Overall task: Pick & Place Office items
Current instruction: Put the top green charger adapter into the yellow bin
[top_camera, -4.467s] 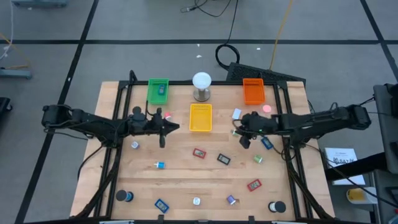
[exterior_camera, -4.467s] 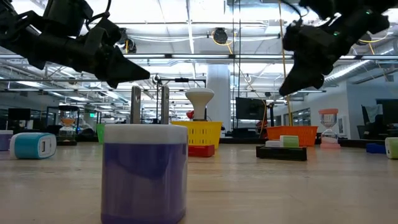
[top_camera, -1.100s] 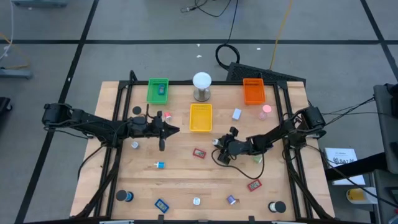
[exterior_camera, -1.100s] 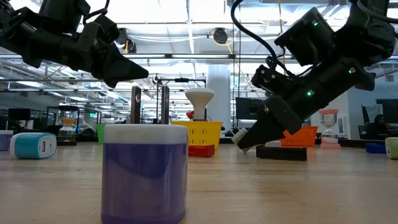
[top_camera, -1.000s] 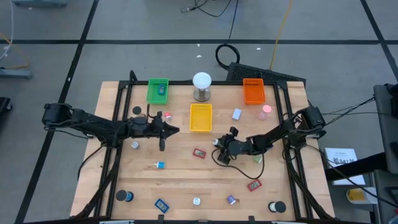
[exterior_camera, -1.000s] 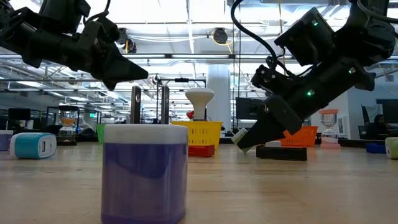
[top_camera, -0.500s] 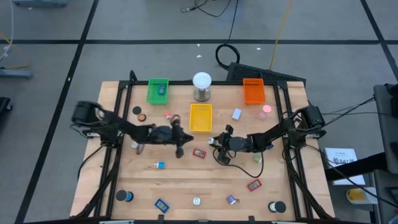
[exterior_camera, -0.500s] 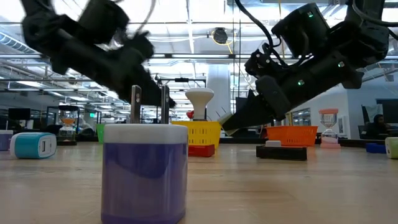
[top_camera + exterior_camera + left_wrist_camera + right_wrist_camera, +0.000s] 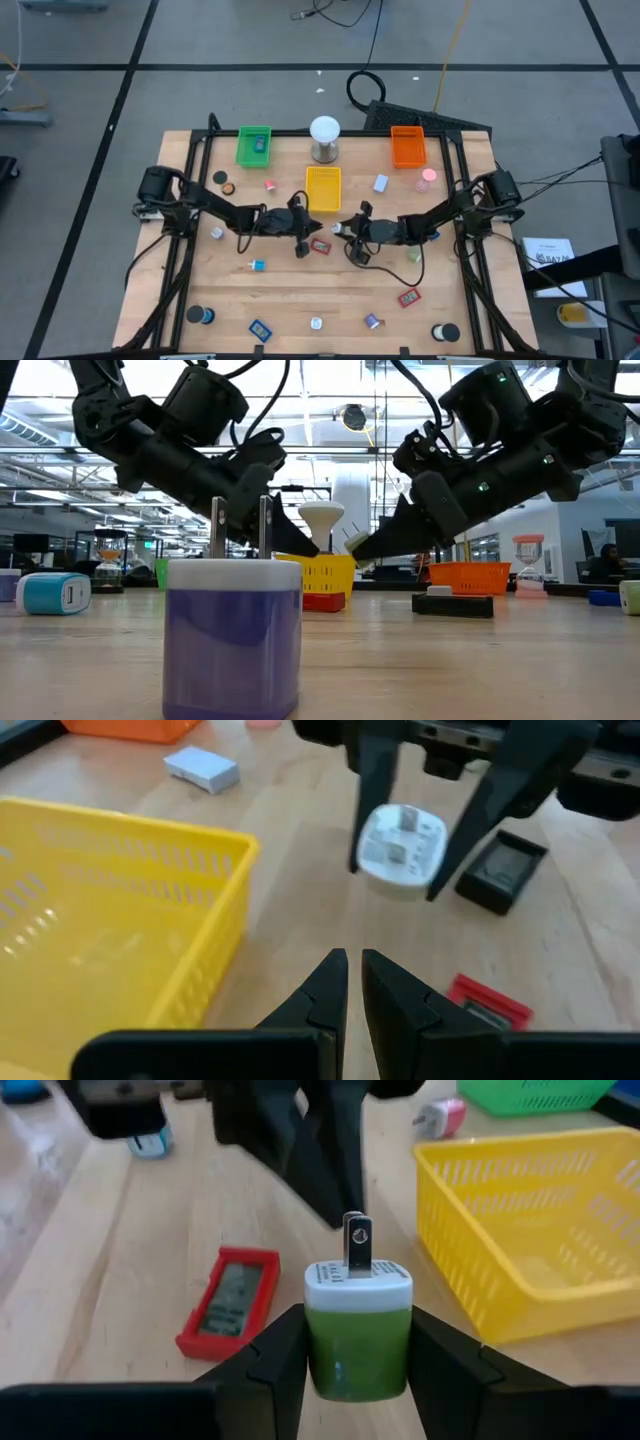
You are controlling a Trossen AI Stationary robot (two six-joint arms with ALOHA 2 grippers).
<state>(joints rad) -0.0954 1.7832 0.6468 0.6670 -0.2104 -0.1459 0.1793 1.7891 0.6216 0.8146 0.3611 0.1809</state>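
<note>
While my right gripper (image 9: 357, 1355) pinches a glossy green-and-white plug cube (image 9: 358, 1325), my left gripper (image 9: 353, 982) hangs pressed together beside the yellow mesh basket (image 9: 150, 920)

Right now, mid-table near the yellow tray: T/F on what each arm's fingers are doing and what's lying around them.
1. The right gripper holds a green-and-white plug adapter. True.
2. The left gripper holds the red piece. False: its fingers are shut and empty; the red piece lies on the table.
3. The yellow tray holds several items. False: it looks empty.
4. The two grippers face each other beside the yellow tray. True.
5. The adapter's prongs are hidden. False: they point out of the fingers.
</note>
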